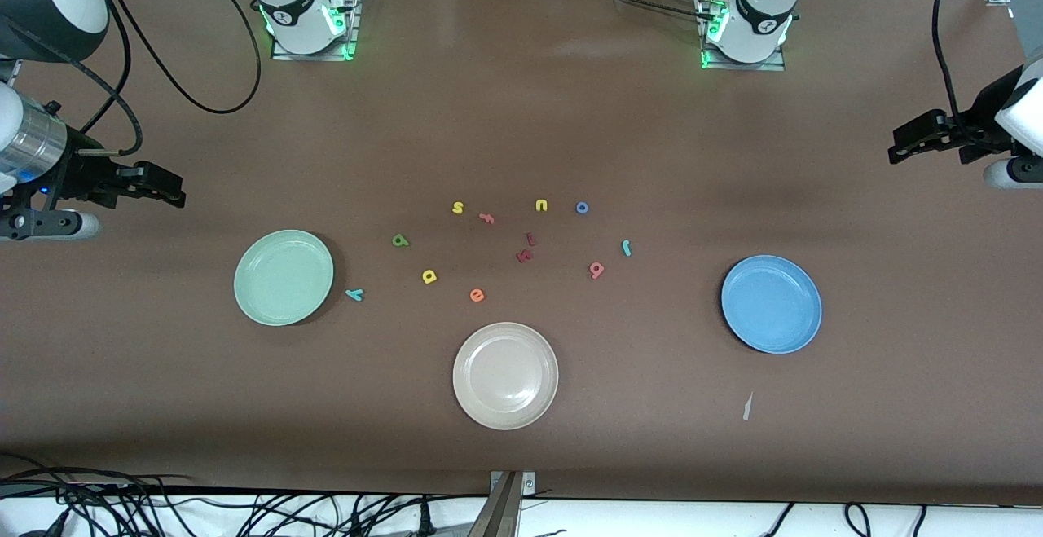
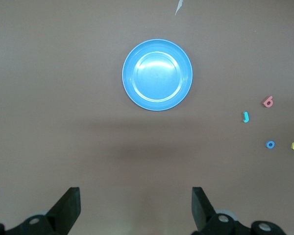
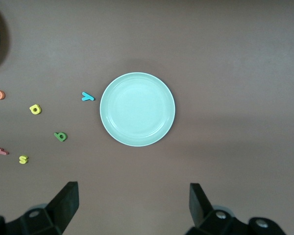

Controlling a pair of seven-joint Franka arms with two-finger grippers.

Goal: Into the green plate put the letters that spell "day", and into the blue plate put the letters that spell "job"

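The green plate (image 1: 283, 277) (image 3: 137, 109) lies toward the right arm's end and the blue plate (image 1: 771, 304) (image 2: 157, 74) toward the left arm's end. Between them lie the green "d" (image 1: 400, 239), yellow "a" (image 1: 429, 276), teal "y" (image 1: 354, 294), teal "j" (image 1: 627, 248), blue "o" (image 1: 582, 208) and salmon "b" (image 1: 597, 270). My right gripper (image 1: 173, 191) (image 3: 132, 193) hangs open and empty high over the table beside the green plate. My left gripper (image 1: 896, 146) (image 2: 135, 196) hangs open and empty beside the blue plate.
A beige plate (image 1: 505, 375) sits nearer the front camera than the letters. Among the letters lie a yellow "s" (image 1: 458, 208), pink "f" (image 1: 487, 217), yellow "u" (image 1: 541, 205), orange "e" (image 1: 477, 295) and two dark red letters (image 1: 525, 256). A paper scrap (image 1: 746, 407) lies near the blue plate.
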